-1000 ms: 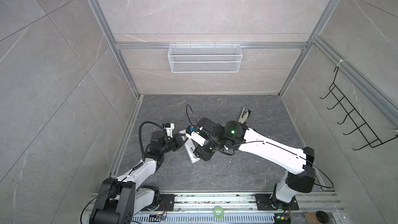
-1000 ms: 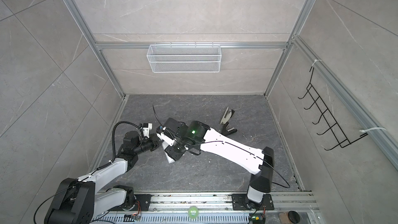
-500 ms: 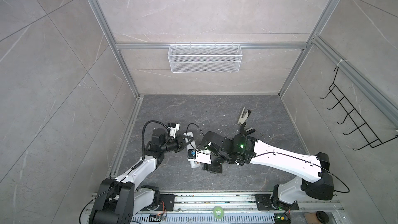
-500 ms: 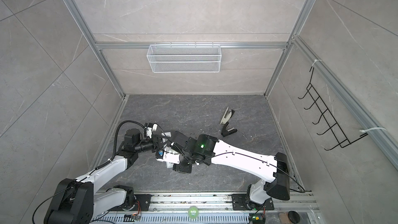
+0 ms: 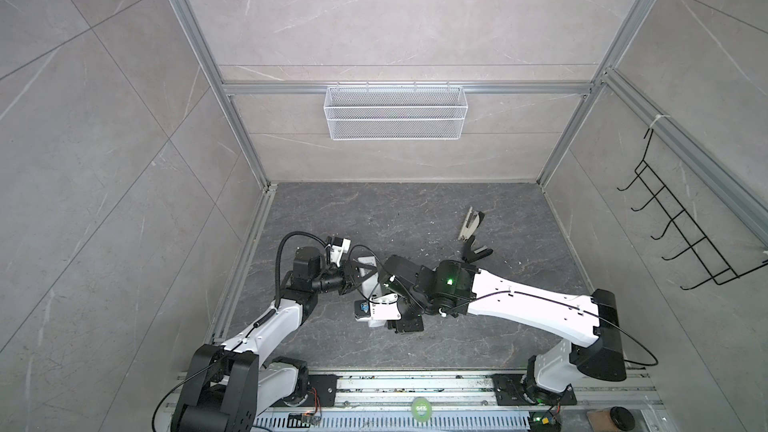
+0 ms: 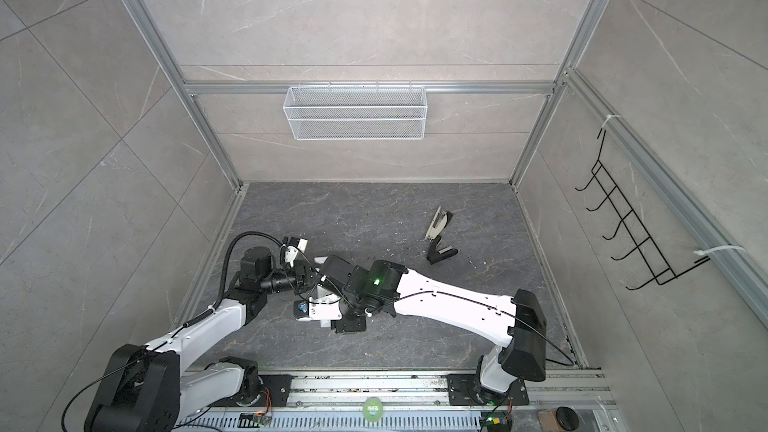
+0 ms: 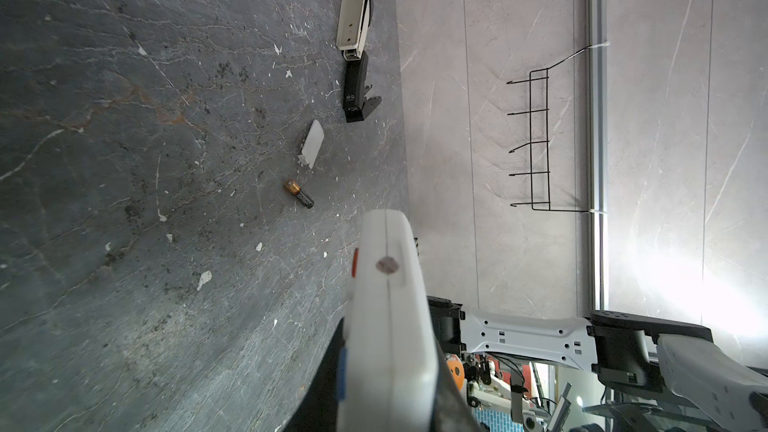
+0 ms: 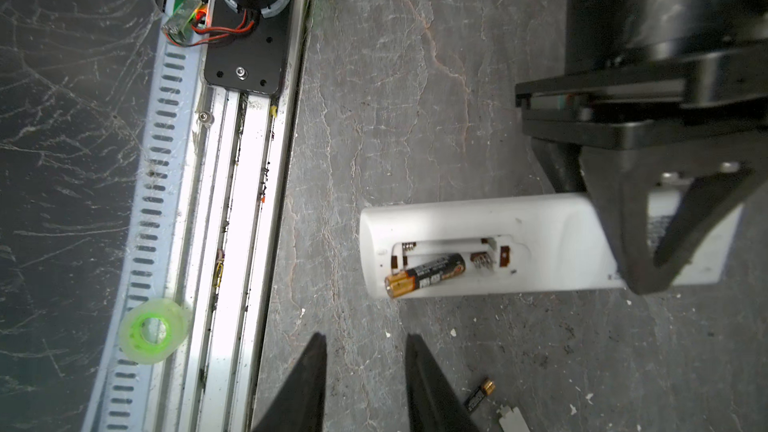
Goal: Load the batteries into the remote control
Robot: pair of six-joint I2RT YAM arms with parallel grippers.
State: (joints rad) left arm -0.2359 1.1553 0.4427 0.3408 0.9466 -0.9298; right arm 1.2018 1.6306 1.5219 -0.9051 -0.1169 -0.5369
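Though askew, battery (image 8: 426, 275) in remote (image 8: 540, 218).

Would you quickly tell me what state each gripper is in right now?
Left gripper: closed on the remote control.
Right gripper: open, holding nothing.

Work surface (image 5: 374, 209): dark grey, stone-patterned, with small white specks (image 7: 203, 278) scattered across it.

Stapler (image 5: 469, 224): grey top arm, black base. It lies opened out on the surface toward the far right, well apart from the front rail.

Wire basket (image 5: 395, 118): white mesh, hung from the crossbar on the rear wall.

Hook rack (image 5: 681, 234): black wire, five hooks, fixed to the right wall.

Tape roll (image 8: 151, 332): clear with a green tint, resting on the slotted metal rail (image 8: 232, 201) along the front edge.

Front right corner: a black round object (image 5: 621, 417) beside a brown one; neither can be identified.
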